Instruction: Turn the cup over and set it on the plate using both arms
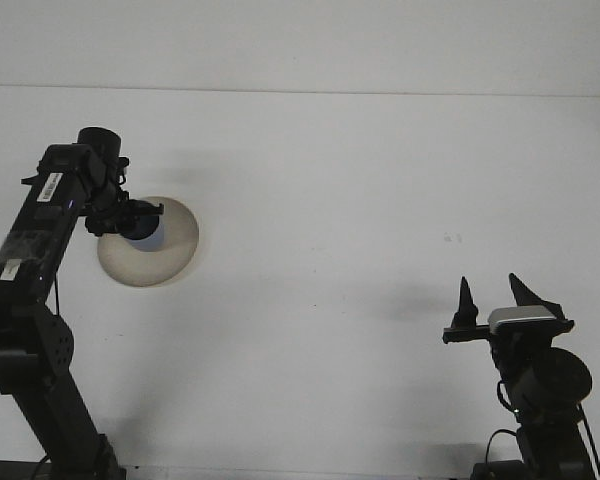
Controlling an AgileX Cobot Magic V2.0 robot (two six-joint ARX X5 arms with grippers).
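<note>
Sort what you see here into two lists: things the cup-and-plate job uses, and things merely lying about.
Job: blue cup, plate, left gripper at the cup, right gripper open and waiting.

Lying about: nothing else on the white table.

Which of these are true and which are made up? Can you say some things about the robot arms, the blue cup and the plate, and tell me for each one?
1. The blue cup is over the plate. True.
2. The right gripper is holding the cup. False: it is far from the cup, at the lower right, with nothing between its spread fingers.
3. The left gripper is at the cup. True.
4. The plate is on the right side of the table. False: it is on the left side.
5. There are two plates. False: only one shows.
</note>
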